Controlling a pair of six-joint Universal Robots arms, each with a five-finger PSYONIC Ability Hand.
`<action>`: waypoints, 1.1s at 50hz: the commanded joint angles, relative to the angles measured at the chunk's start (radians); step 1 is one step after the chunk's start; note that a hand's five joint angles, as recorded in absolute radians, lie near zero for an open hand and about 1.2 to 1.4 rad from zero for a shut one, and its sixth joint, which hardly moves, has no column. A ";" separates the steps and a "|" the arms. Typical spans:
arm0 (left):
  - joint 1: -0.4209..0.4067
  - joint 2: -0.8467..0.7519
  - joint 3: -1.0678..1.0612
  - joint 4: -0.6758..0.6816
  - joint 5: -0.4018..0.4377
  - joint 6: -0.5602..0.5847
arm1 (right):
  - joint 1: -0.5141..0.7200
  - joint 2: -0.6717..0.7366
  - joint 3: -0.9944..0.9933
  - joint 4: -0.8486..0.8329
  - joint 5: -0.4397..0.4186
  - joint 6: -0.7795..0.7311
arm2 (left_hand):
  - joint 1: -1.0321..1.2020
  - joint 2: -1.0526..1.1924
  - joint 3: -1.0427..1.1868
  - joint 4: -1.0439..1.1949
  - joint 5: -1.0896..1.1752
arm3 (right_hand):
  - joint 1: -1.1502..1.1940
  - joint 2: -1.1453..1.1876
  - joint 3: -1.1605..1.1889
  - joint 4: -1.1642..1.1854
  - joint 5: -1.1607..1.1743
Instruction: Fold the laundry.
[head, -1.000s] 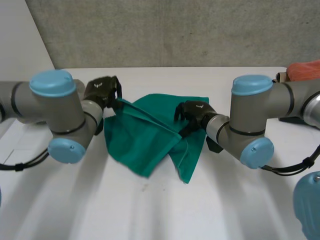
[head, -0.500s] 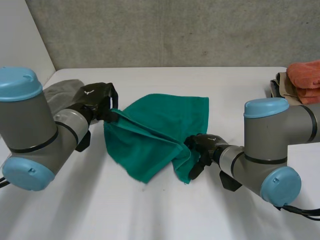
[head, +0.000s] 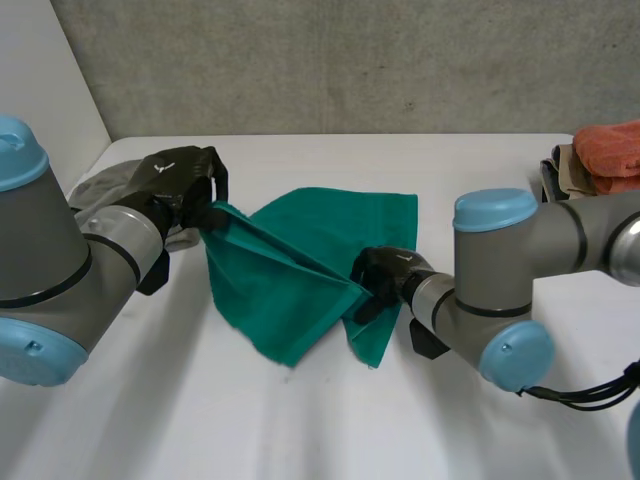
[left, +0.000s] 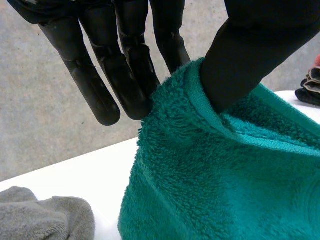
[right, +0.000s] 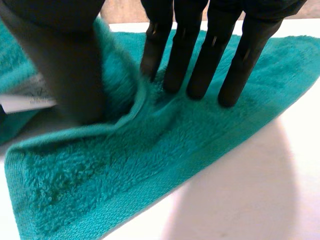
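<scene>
A green towel (head: 300, 260) lies partly spread in the middle of the white table (head: 320, 420). My left hand (head: 183, 183) holds its left corner lifted off the table. In the left wrist view the thumb (left: 255, 50) and fingers (left: 125, 70) pinch the towel's hem (left: 200, 130). A taut ridge of cloth runs from that corner to my right hand (head: 382, 278) at the towel's lower right part. In the right wrist view the fingers (right: 200, 55) press into the towel (right: 165, 150), and a ridge of cloth is bunched against the thumb (right: 65, 60).
A grey cloth (head: 110, 182) lies at the left behind my left hand, seen below it in the left wrist view (left: 45, 215). A stack of orange and brown cloths (head: 600, 155) sits at the back right edge. A white label (right: 25, 102) shows on the towel beside the thumb.
My right hand moved from the towel's upper middle down to its lower right part and opened a little. My left hand shifted slightly left, keeping its corner.
</scene>
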 joint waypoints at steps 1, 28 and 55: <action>0.004 0.024 0.012 0.000 0.000 0.001 | 0.012 0.025 -0.038 -0.024 0.033 -0.011 | 0.234 0.200 0.204 0.197 0.241 | 0.644 0.644 0.664 0.663 0.661; 0.073 -0.222 0.083 -0.074 0.018 0.437 | -0.061 -0.256 0.064 0.119 0.071 -0.934 | 0.234 0.200 0.204 0.197 0.241 | 0.644 0.644 0.664 0.663 0.661; 0.061 -0.028 0.318 0.300 0.112 0.362 | -0.076 -0.415 0.055 -0.658 0.092 -0.693 | 0.234 0.200 0.204 0.197 0.241 | 0.644 0.644 0.664 0.663 0.661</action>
